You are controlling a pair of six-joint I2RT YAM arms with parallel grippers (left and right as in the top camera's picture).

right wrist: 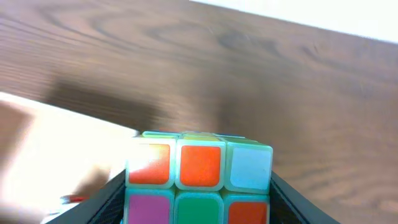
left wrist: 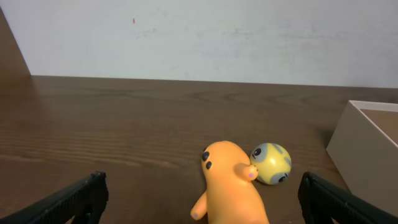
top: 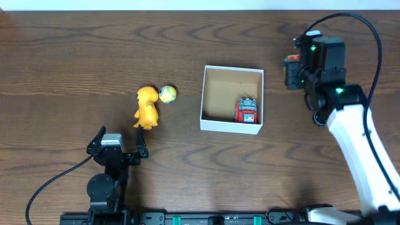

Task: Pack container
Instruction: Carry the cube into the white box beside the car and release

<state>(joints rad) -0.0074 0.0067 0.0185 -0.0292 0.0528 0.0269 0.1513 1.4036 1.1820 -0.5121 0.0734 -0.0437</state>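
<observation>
My right gripper [right wrist: 199,208] clamps a puzzle cube [right wrist: 199,165], its lower rows cut off; the box [right wrist: 56,149] blurs below-left. My left gripper [top: 120,136] stands open.

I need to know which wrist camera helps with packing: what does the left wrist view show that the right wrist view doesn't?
Only the left wrist view: the orange toy lying on the table with the yellow ball beside it, in front of the open left gripper.
Only the right wrist view: the puzzle cube, clamped in the right gripper.
Both: the brown wooden table and a white wall of the container, which is blurred in the right wrist view.
</observation>
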